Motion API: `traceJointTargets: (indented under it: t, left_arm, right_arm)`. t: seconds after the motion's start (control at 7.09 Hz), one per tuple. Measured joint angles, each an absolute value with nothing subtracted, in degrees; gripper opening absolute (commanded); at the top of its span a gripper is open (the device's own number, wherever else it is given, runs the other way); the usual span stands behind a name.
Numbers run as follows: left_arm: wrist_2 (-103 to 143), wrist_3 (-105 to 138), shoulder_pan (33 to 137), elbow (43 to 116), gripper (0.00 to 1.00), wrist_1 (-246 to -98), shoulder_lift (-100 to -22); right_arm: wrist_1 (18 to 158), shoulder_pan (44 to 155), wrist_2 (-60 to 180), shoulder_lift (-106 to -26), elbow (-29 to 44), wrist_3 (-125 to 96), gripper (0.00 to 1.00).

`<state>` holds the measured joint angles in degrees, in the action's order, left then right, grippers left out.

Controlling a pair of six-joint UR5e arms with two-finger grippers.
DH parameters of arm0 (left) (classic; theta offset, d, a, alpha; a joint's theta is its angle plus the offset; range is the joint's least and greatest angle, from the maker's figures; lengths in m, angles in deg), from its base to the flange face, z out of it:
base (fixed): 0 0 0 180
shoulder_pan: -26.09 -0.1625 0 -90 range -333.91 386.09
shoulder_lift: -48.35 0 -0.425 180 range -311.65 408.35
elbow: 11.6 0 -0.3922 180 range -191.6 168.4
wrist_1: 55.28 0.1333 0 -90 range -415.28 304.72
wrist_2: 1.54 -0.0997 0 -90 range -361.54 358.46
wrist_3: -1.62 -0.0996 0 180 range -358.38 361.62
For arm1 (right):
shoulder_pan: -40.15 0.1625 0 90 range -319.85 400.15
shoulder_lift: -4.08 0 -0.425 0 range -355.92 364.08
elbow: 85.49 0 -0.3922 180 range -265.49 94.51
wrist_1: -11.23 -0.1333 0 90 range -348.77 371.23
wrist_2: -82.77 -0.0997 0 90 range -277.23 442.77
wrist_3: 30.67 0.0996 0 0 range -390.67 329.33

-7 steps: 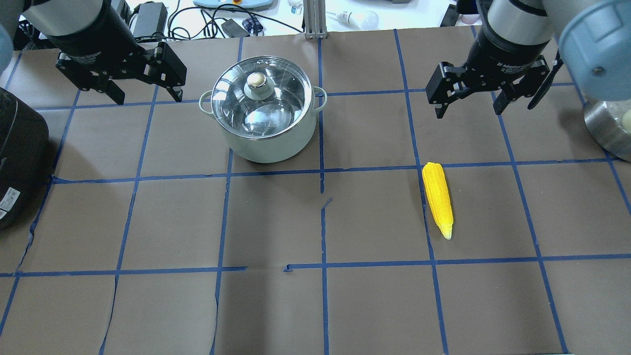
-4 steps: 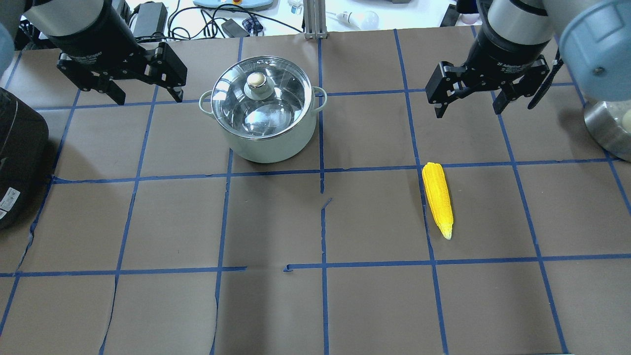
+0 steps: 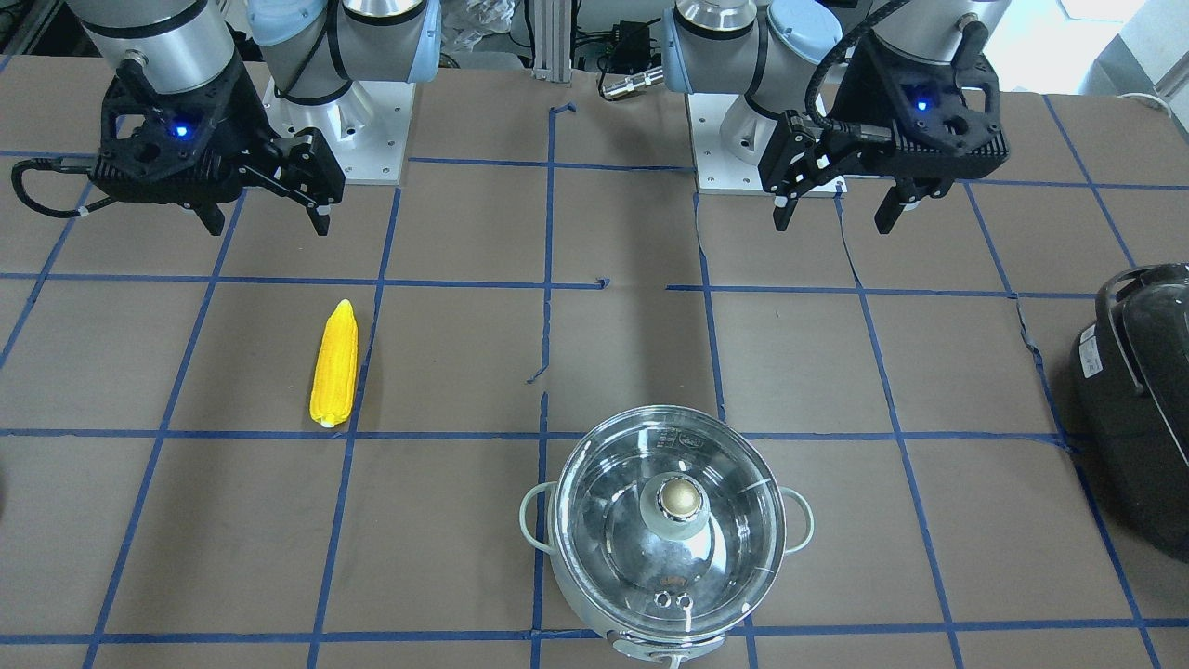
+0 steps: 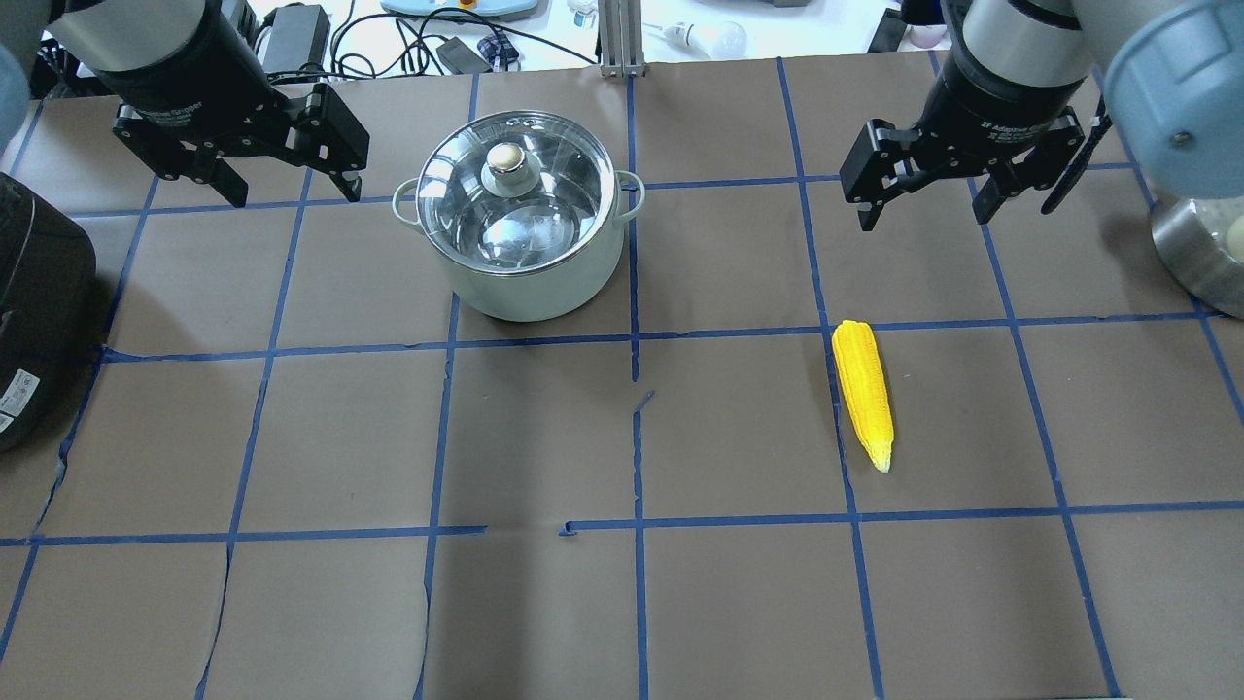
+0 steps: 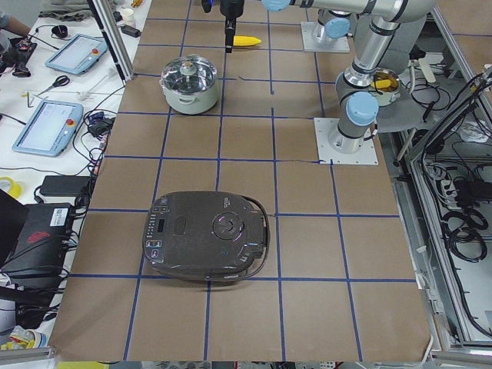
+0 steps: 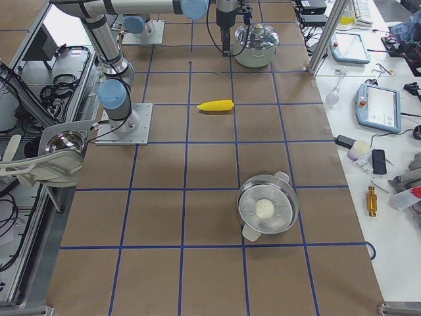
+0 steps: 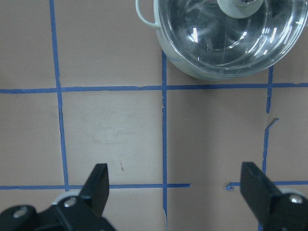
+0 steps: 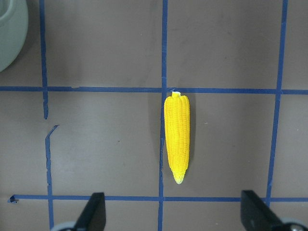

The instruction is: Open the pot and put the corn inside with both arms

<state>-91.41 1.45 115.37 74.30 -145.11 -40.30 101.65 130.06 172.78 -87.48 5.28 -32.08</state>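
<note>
Pot (image 4: 523, 228) on the table (image 4: 622, 603), far side, left of centre in the overhead view; glass lid (image 4: 515, 190) seated, brass knob (image 4: 507, 163) at its middle. Corn (image 4: 864, 393) flat on the table, well apart from the pot, to its right and nearer the robot, tip pointing toward the robot. Nothing lifted yet; task at its start, by the look of it.

Left tool (image 4: 284, 154) raised high over the table on the robot's side of the pot, clear of it, fingers spread wide, nothing between them. Right tool (image 4: 923, 190) high above the corn, likewise spread wide and empty.

Step in hand, as judged: lid off with the left, corn up with the right.

For the lid: centre the left tool over the knob, not the glass; descend straight so both fingers straddle the knob evenly; close below its widest part; lift vertically until the rim clears the pot, lest the pot drag or tip. Risk of slipping on polished brass if gripped too high.

For the corn: line the right tool's fingers across the cob, near its thick middle; avoid the taper, likely to squirt out. Lower until the fingertips nearly meet the table, then close.
</note>
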Motion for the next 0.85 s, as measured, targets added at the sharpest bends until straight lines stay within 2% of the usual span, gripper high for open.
traceJointTargets:
  t: [0.42,0.85]
  left_arm:
    - [-90.27,6.92,117.94,72.39,0.95,-138.83,-45.25]
    - [-88.99,11.77,123.17,70.91,0.95,-126.22,-57.87]
  right_arm:
    - [101.49,130.08,172.78,-87.34,5.34,-32.26,1.00]
    - [102.03,129.84,173.06,-86.71,5.70,-31.46,1.00]
